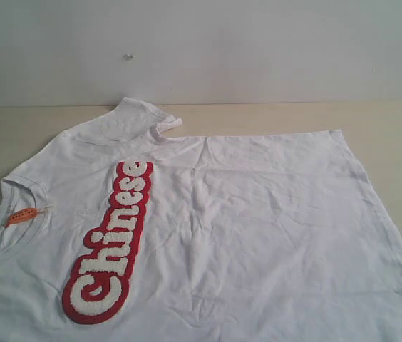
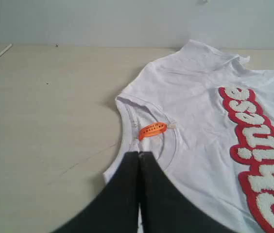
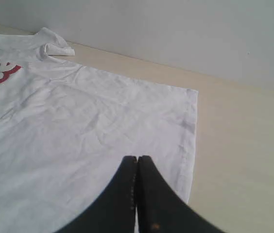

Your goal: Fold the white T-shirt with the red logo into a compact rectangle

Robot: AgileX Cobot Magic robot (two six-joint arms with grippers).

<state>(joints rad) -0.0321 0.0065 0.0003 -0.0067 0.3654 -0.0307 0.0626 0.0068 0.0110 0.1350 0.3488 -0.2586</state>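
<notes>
Nearest: left gripper (image 2: pixel 139 154), fingers pressed together, empty, near orange neck tag (image 2: pixel 152 130); right gripper (image 3: pixel 137 158) likewise closed, empty, over plain cloth by the hem. Exterior frame: white T-shirt (image 1: pixel 258 228) flat on table (image 1: pixel 386 117), filling centre and right; red logo (image 1: pixel 108 246) lower left.

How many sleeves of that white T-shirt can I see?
1. One sleeve lies at the far edge of the white T-shirt, past the last letter of the red logo, its cuff curled over. The other sleeve may be hidden beyond the picture's near edge.
</notes>
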